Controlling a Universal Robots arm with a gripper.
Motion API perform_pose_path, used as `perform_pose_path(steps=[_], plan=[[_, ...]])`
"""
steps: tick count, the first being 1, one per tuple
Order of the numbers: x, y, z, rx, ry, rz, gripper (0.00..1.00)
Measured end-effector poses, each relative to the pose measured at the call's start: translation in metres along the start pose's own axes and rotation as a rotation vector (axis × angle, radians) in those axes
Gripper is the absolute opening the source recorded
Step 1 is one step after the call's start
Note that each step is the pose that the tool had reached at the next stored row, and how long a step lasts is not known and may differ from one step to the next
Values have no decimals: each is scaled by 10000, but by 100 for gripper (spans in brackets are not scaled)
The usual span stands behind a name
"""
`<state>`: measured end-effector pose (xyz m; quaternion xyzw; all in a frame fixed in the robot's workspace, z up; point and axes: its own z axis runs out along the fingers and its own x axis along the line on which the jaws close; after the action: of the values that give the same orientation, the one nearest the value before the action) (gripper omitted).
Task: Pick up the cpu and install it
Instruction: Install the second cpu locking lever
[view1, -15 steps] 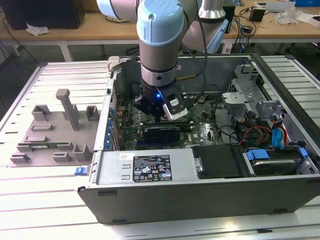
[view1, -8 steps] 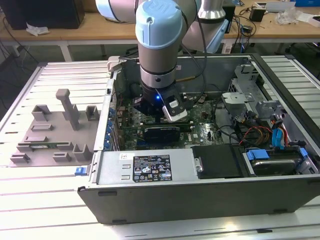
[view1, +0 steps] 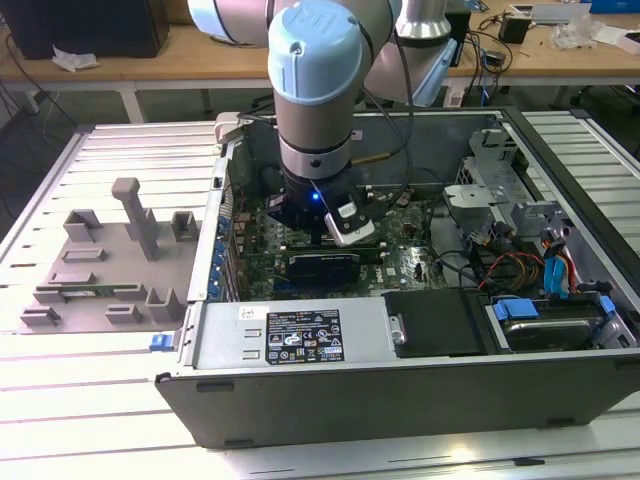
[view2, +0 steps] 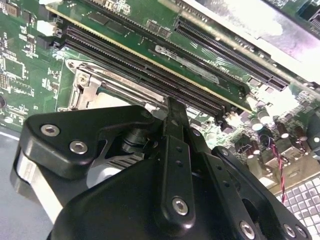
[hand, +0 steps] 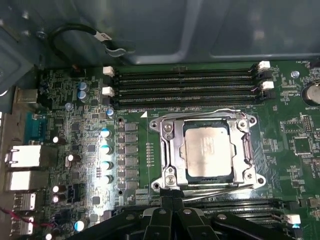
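The cpu (hand: 207, 150), a pale silver square chip, lies flat inside the metal socket frame (hand: 165, 145) on the green motherboard (hand: 140, 125). My gripper (hand: 172, 200) hangs just beside the socket's edge, its black fingers pressed together with nothing between them. In the second wrist view my gripper (view2: 172, 106) points down at the board beside the socket frame (view2: 87, 85). The exterior view has the arm reaching down into the open computer case, with my gripper (view1: 322, 228) low over the board.
Black memory slots (hand: 185, 82) run along one side of the socket. The case's metal wall (hand: 200, 30) stands close behind. A grey fixture tray (view1: 100, 260) sits at the exterior view's left. Drive bays and cables (view1: 560, 270) crowd the right.
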<state>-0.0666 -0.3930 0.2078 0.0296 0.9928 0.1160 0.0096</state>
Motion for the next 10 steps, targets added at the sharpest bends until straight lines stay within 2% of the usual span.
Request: perform_pose_path(steps=[3,5,6,8,10], plan=[[31,-13,14,-89,-89,-22,11],[85,-18,19,-184,-174,-39,11],[96,-21,28,-205,-202,-45,11],[97,-26,43,-249,-234,-54,11],[99,-27,49,-340,-258,-56,11]])
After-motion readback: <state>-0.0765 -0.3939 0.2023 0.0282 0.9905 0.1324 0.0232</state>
